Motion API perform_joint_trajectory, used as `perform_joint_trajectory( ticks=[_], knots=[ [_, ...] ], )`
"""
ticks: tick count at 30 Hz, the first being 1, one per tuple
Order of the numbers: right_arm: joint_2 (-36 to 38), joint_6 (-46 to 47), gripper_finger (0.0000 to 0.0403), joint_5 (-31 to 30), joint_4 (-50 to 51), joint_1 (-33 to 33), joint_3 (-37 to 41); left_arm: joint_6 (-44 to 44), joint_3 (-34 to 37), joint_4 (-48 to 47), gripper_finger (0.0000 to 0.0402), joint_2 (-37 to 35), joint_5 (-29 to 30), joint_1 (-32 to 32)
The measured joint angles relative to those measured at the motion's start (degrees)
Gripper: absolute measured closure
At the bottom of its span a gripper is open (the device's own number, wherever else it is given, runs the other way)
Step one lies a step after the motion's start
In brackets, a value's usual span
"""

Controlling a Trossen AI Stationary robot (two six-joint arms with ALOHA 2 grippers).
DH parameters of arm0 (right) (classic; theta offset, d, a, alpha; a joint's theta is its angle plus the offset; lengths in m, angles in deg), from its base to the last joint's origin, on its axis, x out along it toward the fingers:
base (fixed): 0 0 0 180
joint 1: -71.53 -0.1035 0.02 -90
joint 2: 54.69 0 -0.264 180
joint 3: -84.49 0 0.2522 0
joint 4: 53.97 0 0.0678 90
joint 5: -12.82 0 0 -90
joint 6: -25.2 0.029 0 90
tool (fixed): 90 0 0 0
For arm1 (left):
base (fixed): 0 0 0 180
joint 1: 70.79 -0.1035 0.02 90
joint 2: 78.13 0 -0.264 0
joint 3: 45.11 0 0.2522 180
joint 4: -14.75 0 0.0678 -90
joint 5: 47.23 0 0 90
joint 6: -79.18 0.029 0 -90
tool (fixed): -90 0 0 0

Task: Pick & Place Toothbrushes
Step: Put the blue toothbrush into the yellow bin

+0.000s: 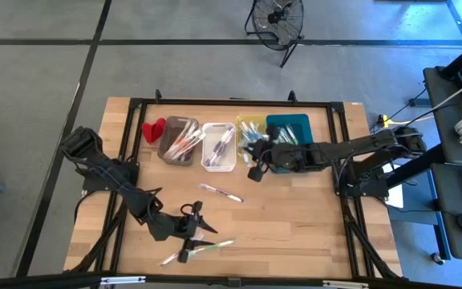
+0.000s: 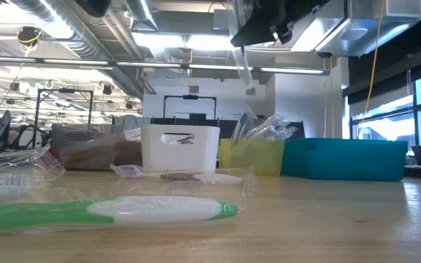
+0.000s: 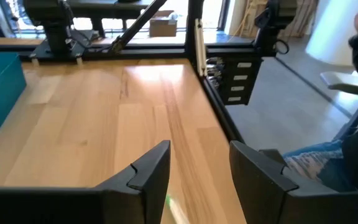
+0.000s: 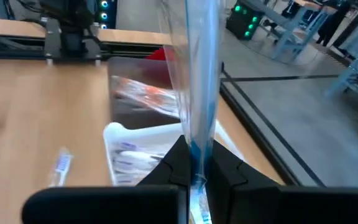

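My right gripper (image 1: pixel 255 169) hangs above the table in front of the white bin (image 1: pixel 218 147) and the yellow bin (image 1: pixel 249 128), shut on a blue toothbrush (image 4: pixel 199 93) in a clear wrapper. My left gripper (image 1: pixel 189 234) stands open near the table's near edge, with nothing between its fingers (image 3: pixel 149 175). Beside it a green toothbrush (image 1: pixel 215 245) lies flat on the wood, and another pale one (image 1: pixel 171 258) lies closer to the edge. A third toothbrush (image 1: pixel 220 193) lies mid-table. More toothbrushes fill the grey bin (image 1: pixel 178 141), the white bin and the yellow bin. My right gripper pinches the wrapped blue toothbrush between its two fingers partway along. The rest of it sticks out above and below the fingertips, across the line of the fingers. The toothbrush (image 2: pixel 241 62) is lifted clear of the table and the bins.
A teal bin (image 1: pixel 289 128) stands at the right end of the row, and a small red object (image 1: pixel 152 128) at the left end. A black frame (image 1: pixel 231 102) rims the table. Bare wood lies on the right half of the table (image 1: pixel 311 217). A seated person (image 3: pixel 328 162) shows beyond the table's edge.
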Motion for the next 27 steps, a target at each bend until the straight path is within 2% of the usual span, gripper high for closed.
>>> perform_joint_trajectory(
  ticks=[5, 13, 20, 27],
  knots=[
    [3.84, 0.13, 0.0383, 6.33, 4.44, 0.90, 1.21, -1.63, 0.00, -2.13, 0.0240, 0.02, 4.17, 1.94],
    [8.38, 7.37, 0.0383, 3.72, 18.71, -2.01, 1.27, -4.61, 0.00, -2.96, 0.0240, 0.04, 7.88, 2.88],
    [11.88, 14.09, 0.0383, -4.57, 32.88, -8.15, 1.29, -5.40, 0.00, -3.35, 0.0240, 0.04, 9.65, 2.82],
    [21.79, 20.60, 0.0383, -10.61, 42.40, -14.10, 1.27, -5.08, 0.00, -5.23, 0.0240, 0.04, 10.44, 2.82]
  ],
)
